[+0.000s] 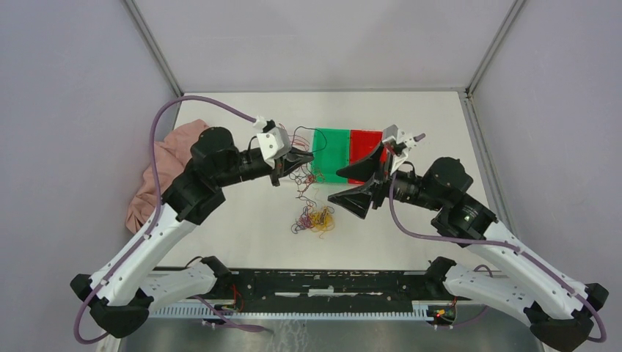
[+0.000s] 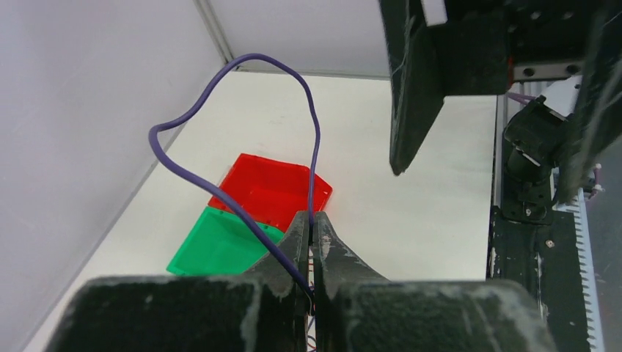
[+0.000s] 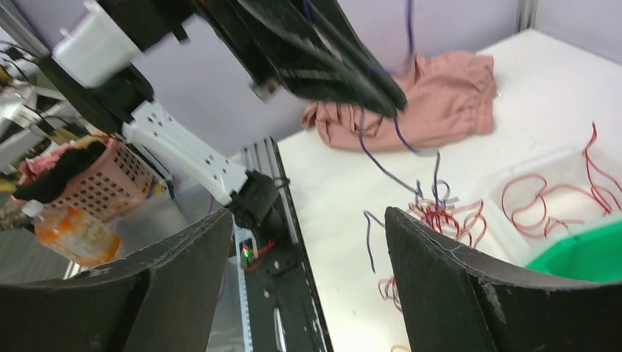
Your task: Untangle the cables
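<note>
A clump of yellow, red and purple cables (image 1: 315, 218) lies on the white table, with more dark red strands (image 1: 301, 180) trailing up from it. My left gripper (image 1: 297, 158) hangs above those strands, shut on a purple cable (image 2: 220, 95) that loops up ahead of its closed jaws (image 2: 314, 220). In the right wrist view the left gripper (image 3: 330, 66) holds the purple cable (image 3: 381, 161) dangling over the red strands (image 3: 440, 213). My right gripper (image 1: 359, 183) is wide open and empty, right of the clump, facing the left gripper; it also shows in its own view (image 3: 308, 220).
A green tray (image 1: 334, 150) and a red tray (image 1: 364, 143) sit side by side behind the grippers. A clear tray (image 3: 543, 198) holds loose red wires. A pink cloth (image 1: 165, 169) lies at the left wall. A pink basket (image 3: 88, 183) stands off the table.
</note>
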